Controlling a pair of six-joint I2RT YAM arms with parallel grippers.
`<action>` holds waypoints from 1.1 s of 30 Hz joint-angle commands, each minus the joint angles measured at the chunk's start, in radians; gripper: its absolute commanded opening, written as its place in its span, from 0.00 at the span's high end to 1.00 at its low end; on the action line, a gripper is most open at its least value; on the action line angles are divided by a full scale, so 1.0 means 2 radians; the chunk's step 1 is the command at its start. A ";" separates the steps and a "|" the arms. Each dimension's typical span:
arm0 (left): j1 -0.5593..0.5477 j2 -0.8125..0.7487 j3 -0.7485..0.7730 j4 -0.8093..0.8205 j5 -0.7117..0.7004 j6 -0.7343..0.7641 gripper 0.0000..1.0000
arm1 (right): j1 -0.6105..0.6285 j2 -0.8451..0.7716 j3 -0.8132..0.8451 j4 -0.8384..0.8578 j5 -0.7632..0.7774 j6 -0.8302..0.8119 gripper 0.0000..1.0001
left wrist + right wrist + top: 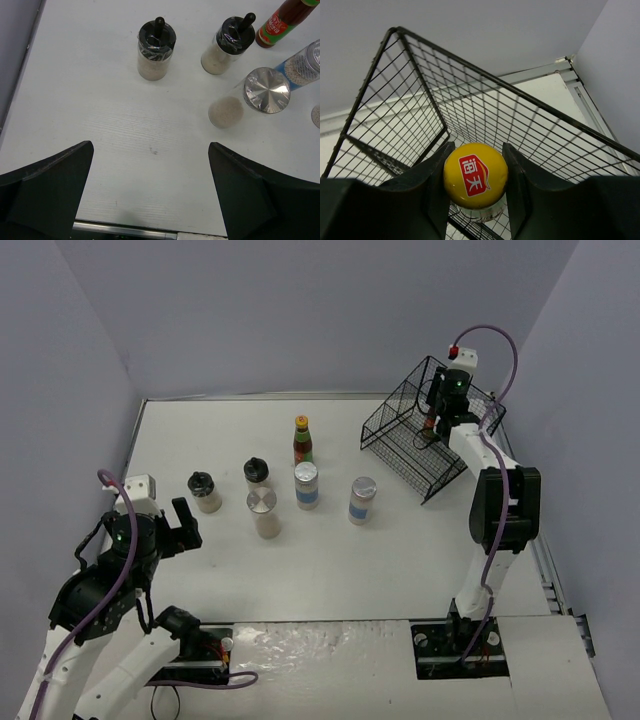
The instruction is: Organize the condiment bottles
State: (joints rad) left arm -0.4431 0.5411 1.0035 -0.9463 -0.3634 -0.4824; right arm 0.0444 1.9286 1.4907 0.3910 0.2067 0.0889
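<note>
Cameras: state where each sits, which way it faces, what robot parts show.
Top external: above, behind the bases, facing down at the table; both arms.
Left wrist: left arm, facing down at two shakers; open jaws.
Right wrist: right arm, facing into the basket; jaws shut on a yellow-capped bottle.
Shared, top and left wrist: the shakers.

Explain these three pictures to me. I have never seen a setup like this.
Two robot arms are bolted to a white table. One picture looks down from above; the other two come from a camera on each wrist. The left gripper hangs open, holding nothing. The right gripper is shut on a yellow-capped sauce bottle at the black wire basket. On the table stand a second sauce bottle, two black-capped shakers and three silver-lidded jars.
</note>
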 commanded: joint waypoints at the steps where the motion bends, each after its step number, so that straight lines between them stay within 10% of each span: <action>1: -0.002 0.015 0.008 0.014 -0.003 -0.010 0.03 | -0.002 -0.016 0.006 0.110 0.023 0.023 0.94; 10: -0.001 0.020 0.006 0.015 0.003 -0.017 0.03 | -0.002 -0.028 -0.008 0.103 0.010 0.037 0.32; 23: -0.002 0.029 0.016 0.022 0.008 -0.017 0.03 | 0.026 -0.134 0.033 -0.029 -0.166 -0.030 0.01; 33: -0.001 0.043 0.022 0.034 0.013 -0.003 0.03 | 0.139 -0.136 0.011 -0.062 -0.327 -0.040 0.00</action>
State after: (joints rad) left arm -0.4431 0.5970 1.0000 -0.9380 -0.3422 -0.5048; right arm 0.2303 1.6282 1.5131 0.2743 -0.2627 0.0325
